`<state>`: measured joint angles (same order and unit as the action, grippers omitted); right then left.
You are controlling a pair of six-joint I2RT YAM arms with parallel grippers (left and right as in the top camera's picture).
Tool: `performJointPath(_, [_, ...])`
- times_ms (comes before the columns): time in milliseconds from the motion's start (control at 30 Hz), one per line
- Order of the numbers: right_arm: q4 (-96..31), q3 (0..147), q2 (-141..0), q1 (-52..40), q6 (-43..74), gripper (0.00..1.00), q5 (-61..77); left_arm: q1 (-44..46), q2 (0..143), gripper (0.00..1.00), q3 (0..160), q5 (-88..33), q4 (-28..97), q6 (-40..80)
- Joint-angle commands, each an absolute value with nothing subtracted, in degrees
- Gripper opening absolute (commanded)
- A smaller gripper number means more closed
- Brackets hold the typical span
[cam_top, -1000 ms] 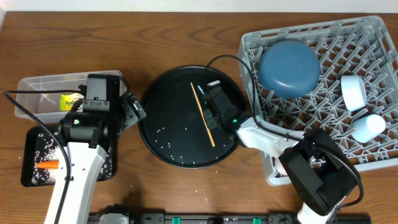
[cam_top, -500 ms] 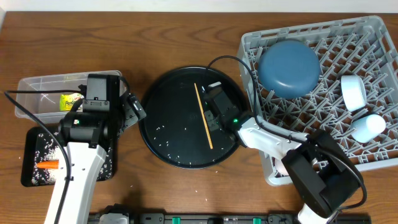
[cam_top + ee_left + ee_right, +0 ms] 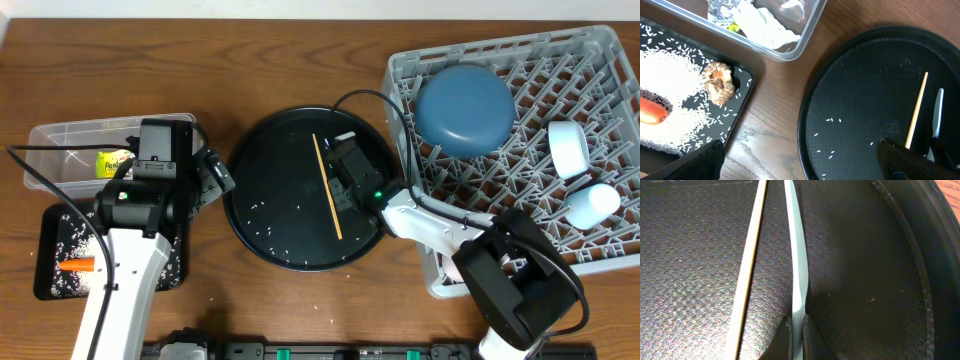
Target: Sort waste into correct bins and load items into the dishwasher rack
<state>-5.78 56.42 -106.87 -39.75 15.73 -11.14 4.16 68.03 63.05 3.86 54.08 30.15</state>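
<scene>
Now clamped edge-on in your right gripper (image 3: 796, 332), the pale-blue utensil (image 3: 796, 255) sits low on the round black tray (image 3: 260, 160), the chopstick (image 3: 327, 187) beside it nudged slightly straighter within the second, and a release on the tray comes next; your left gripper (image 3: 213, 172) hangs open.

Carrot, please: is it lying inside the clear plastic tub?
No, the orange carrot lies in the shallow black tray.
</scene>
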Motion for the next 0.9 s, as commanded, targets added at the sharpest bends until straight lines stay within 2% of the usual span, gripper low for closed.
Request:
performJointPath(0, [-8.16,55.29,-109.75,-40.53,15.81,0.01,-12.67,3.88,67.83,0.98,63.99,4.75,54.39,30.02])
performJointPath(867, [-8.05,54.59,-110.59,-40.56,16.69,0.03,-11.94,3.88,67.83,0.98,63.99,4.75,54.39,30.02])
